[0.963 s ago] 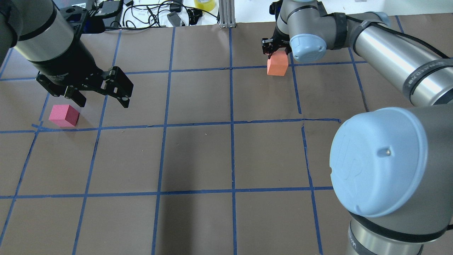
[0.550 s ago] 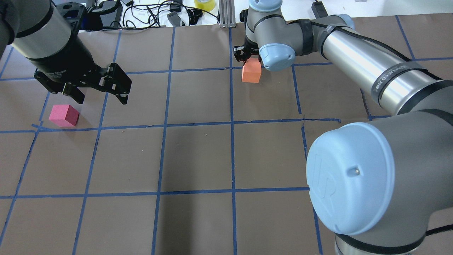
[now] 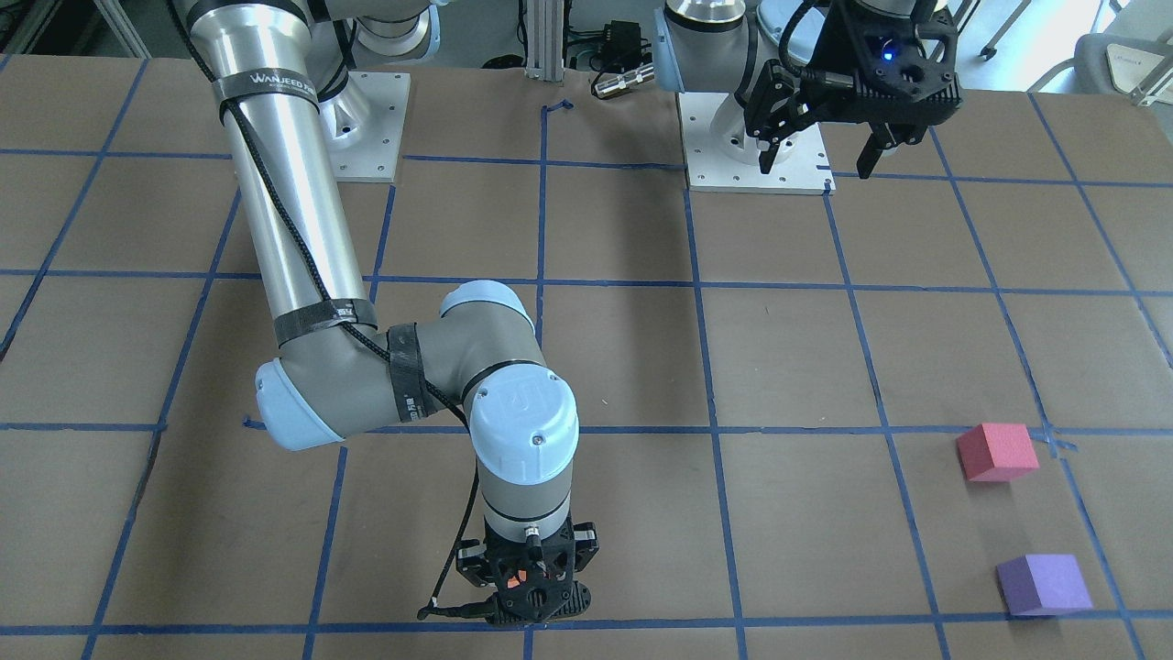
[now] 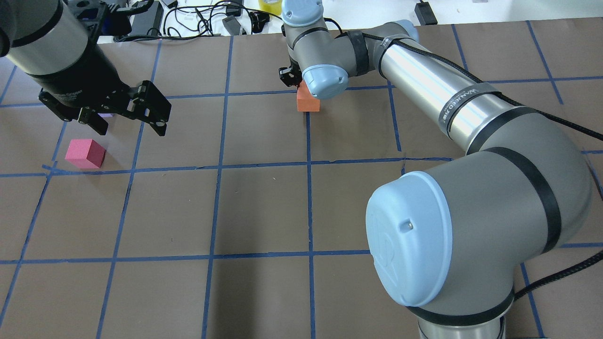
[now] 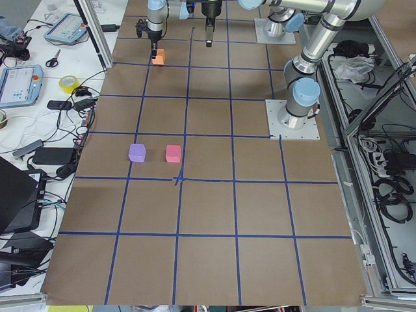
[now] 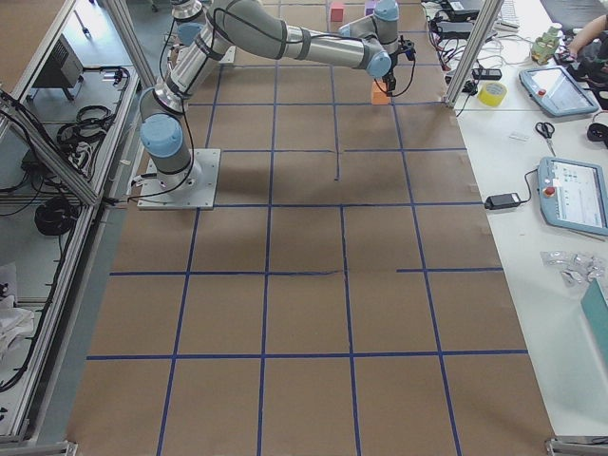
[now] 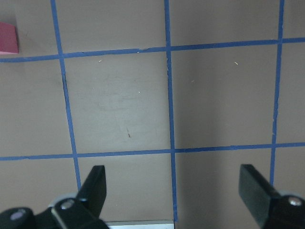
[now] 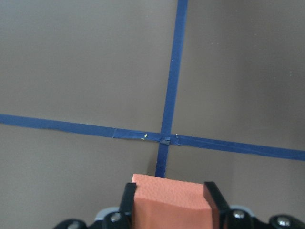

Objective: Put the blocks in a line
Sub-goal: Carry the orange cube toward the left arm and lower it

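My right gripper [image 8: 169, 193] is shut on the orange block [image 4: 308, 100] and holds it low over a tape crossing at the far middle of the table; the block also shows in the right wrist view [image 8: 169, 200]. The pinkish-red block [image 4: 85, 153] lies on the table at the left. The purple block [image 3: 1043, 584] lies beyond it, almost hidden behind my left gripper in the overhead view. My left gripper [image 4: 127, 123] is open and empty, raised above the table just right of these two blocks.
The brown table [image 4: 264, 207] carries a grid of blue tape lines. Cables, a tape roll [image 4: 272, 5] and devices lie past the far edge. A metal post [image 4: 300, 19] stands at the far middle. My right arm's elbow [image 4: 424, 235] fills the near right.
My right arm has carried the orange block leftward along the far tape line, to the middle crossing. My left gripper has drifted slightly up and left, still open.
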